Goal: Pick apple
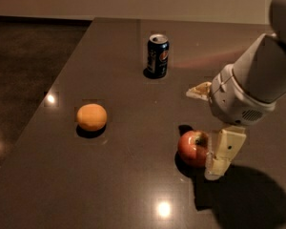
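The apple (192, 149), red-pink with a pale patch at its stem dimple, sits on the dark table (133, 185) at the front right. My gripper (202, 130) is open and comes in from the right, low over the table. One pale finger (222, 151) hangs in front of the apple's right side. The other finger (199, 90) is behind the apple, apart from it. The apple rests on the table.
A plain orange fruit (91, 117) lies at the left of the table. A blue soda can (158, 55) stands upright at the back. The table's left edge runs diagonally beside the dark floor (28, 61). The arm's shadow falls at the front right.
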Robot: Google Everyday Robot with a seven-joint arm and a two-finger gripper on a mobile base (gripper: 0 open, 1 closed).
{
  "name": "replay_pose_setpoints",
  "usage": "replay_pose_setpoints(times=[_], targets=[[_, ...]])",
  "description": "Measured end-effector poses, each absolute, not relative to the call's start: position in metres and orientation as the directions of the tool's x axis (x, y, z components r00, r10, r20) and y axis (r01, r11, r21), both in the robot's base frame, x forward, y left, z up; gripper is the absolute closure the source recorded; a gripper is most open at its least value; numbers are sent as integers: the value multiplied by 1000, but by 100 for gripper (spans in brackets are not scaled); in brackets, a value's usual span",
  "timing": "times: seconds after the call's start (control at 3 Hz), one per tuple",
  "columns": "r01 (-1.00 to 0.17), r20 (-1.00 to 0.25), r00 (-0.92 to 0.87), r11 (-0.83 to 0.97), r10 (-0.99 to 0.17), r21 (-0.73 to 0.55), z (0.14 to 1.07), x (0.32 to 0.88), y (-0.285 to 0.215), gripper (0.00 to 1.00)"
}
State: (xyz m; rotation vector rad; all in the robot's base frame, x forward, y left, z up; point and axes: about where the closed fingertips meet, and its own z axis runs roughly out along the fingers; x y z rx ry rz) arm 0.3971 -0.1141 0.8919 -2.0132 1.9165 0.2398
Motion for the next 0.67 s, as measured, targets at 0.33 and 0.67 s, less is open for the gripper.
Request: replay_pose_setpoints(times=[0.33, 0.67], targets=[[-991, -351, 99, -61, -931, -116, 877, 394, -107, 0], [-991, -346, 123, -94, -930, -100, 866, 391, -103, 0]])
